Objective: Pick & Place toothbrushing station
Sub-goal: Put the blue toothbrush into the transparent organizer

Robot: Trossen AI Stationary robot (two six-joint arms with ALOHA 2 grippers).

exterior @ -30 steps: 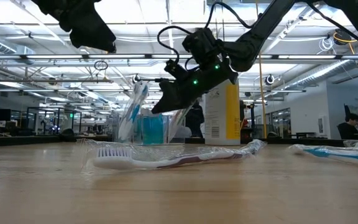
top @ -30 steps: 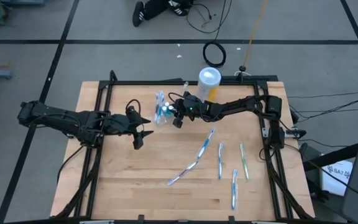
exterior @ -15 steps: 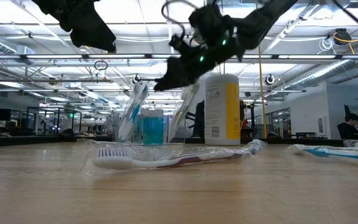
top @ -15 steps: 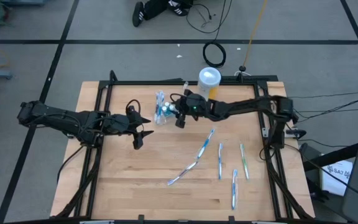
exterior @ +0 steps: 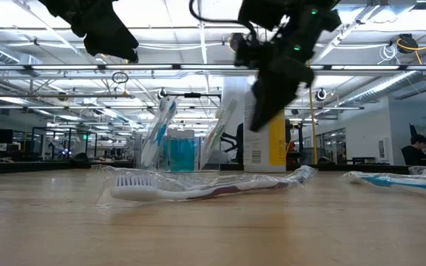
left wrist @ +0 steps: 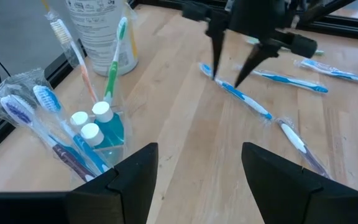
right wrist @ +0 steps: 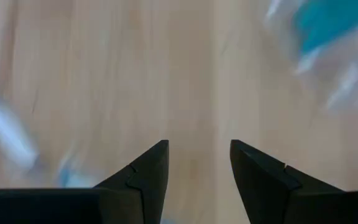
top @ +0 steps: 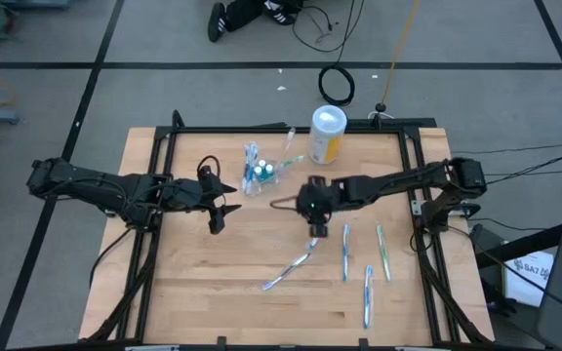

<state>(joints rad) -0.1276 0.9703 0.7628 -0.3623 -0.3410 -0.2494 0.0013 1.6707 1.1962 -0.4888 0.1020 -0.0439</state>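
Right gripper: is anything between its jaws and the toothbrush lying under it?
Nothing visible. The right gripper hangs with open, empty jaws directly over the blue toothbrush on the bare table. The cup and yellow canister stand farther back, clear of the descent. The left gripper waits off to the side.

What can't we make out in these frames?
- Right wrist view: motion blur smears the table; the toothbrush under the right gripper is unreadable there.
- Low view: the right gripper covers part of the yellow canister.
- High view: cup contents too small to count.
- Left gripper waits, open.
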